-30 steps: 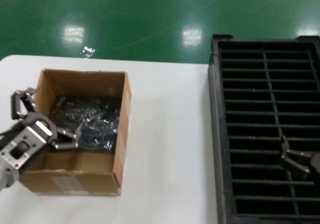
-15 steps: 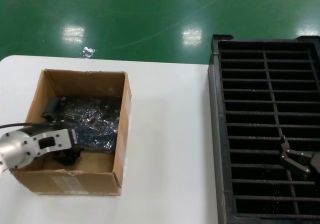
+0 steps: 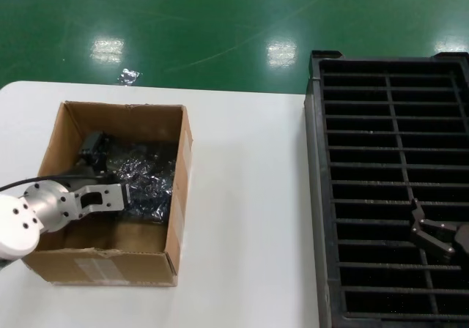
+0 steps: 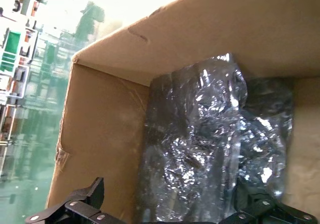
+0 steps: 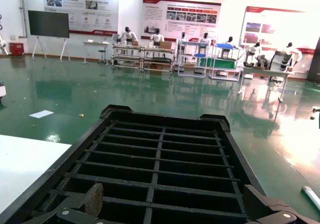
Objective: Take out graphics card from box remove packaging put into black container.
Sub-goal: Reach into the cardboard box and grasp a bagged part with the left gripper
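Observation:
The brown cardboard box (image 3: 180,159) stands on the left of the white table. Inside lie dark cards wrapped in shiny crinkled bags (image 3: 146,183), also seen in the left wrist view (image 4: 210,134). My left gripper (image 3: 102,168) is inside the box, open, its fingers (image 4: 95,189) straddling the bagged cards without gripping them (image 4: 170,204). A bare graphics card and a loose empty bag are not in view. My right gripper (image 3: 429,236) hangs open and empty over the black container (image 3: 316,196), whose slots (image 5: 155,134) show no card.
The box's inner wall (image 4: 100,134) is close beside one left finger. The table's white top (image 3: 249,196) runs between box and tray. Green floor lies beyond the table's far edge.
My left gripper has swung from the box's left wall down into the box and now points over the bagged cards. The right arm has not moved.

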Available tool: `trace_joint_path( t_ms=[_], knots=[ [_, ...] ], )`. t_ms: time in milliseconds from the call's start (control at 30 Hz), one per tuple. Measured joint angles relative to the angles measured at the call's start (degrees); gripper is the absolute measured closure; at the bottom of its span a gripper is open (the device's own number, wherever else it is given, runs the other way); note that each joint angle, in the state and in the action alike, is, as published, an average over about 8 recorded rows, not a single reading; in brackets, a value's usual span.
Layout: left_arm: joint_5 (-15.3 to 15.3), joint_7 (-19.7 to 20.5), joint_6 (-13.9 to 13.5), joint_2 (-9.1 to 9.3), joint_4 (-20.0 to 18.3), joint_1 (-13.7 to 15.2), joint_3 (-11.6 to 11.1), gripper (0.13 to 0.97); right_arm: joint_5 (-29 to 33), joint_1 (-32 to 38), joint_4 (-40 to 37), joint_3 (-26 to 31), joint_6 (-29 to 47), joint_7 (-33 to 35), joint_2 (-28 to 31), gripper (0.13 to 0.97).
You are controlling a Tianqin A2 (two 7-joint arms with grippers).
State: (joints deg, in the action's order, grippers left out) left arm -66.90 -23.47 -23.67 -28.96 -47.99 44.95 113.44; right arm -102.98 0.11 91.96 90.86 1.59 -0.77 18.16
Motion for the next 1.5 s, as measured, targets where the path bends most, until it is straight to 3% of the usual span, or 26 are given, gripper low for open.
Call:
trace_joint_path(
  t_ms=[233, 467, 833, 1067, 1200, 1500],
  knots=[
    [-3.76, -5.71, 1.70, 0.96, 3.81, 1.57, 0.06, 0.270, 0.00, 0.00, 0.00, 0.00, 0.00, 0.00, 0.00, 0.129],
    [-5.58, -7.71, 2.07, 0.69, 4.36, 1.65, -0.13, 0.409, 0.00, 0.00, 0.00, 0.00, 0.00, 0.00, 0.00, 0.129],
    [0.78, 0.10, 0.77, -1.82, -4.23, -2.05, -0.41, 0.647, 0.00, 0.00, 0.00, 0.00, 0.00, 0.00, 0.00, 0.129],
    [3.61, 2.72, 0.59, -2.64, -6.36, -3.25, -0.91, 0.802, 0.00, 0.00, 0.00, 0.00, 0.00, 0.00, 0.00, 0.129],
    [4.14, 3.17, 0.75, -2.96, -6.98, -3.70, -1.19, 0.802, 0.00, 0.00, 0.00, 0.00, 0.00, 0.00, 0.00, 0.129],
    [4.46, 3.42, 1.48, -3.56, -8.52, -4.57, -1.96, 0.913, 0.00, 0.00, 0.00, 0.00, 0.00, -0.01, 0.00, 0.129]
  ],
)
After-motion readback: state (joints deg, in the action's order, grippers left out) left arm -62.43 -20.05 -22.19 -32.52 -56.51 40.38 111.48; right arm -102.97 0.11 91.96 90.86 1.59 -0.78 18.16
